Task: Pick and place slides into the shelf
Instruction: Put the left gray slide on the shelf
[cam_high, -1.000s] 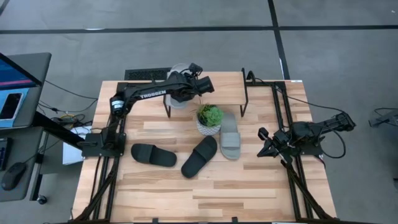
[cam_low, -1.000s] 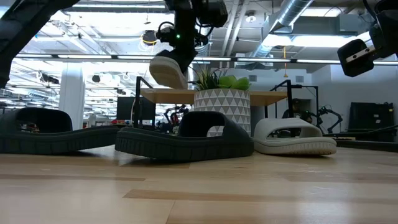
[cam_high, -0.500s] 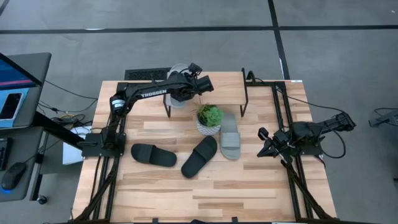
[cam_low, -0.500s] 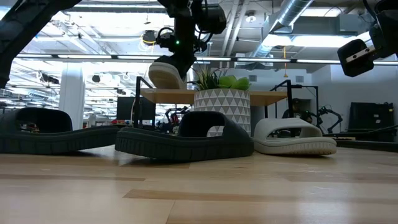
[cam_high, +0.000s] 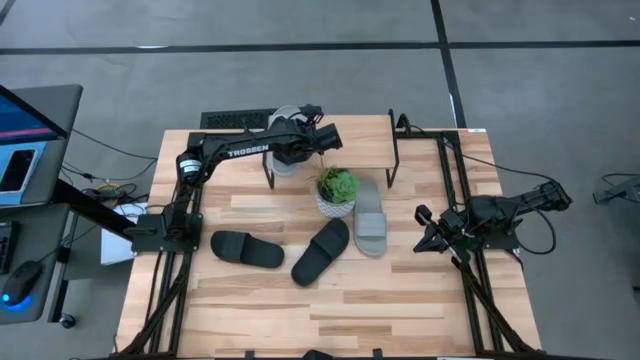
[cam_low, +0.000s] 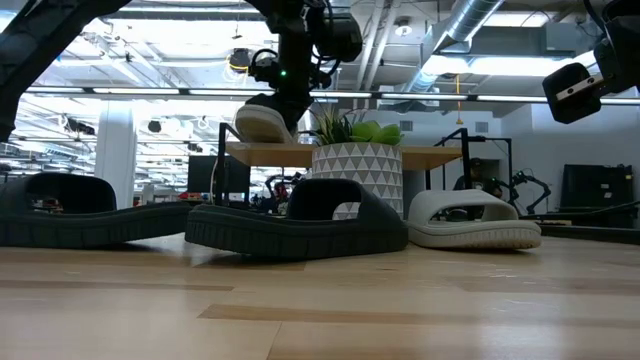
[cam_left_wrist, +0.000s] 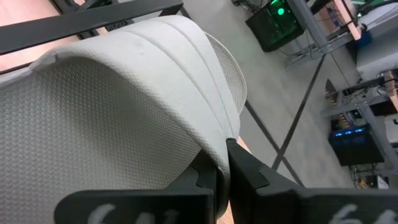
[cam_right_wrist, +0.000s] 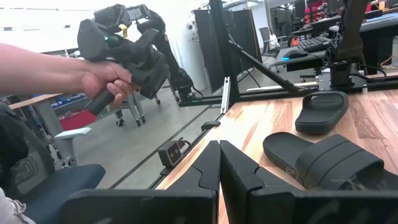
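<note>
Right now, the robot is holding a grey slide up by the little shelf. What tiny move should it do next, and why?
Probably lower it a bit more, then let go. The left gripper is shut on a light grey slide, which hangs tilted at the left end of the shelf, its low end about level with the plank top. The right gripper waits, shut, at the table's right side.
</note>
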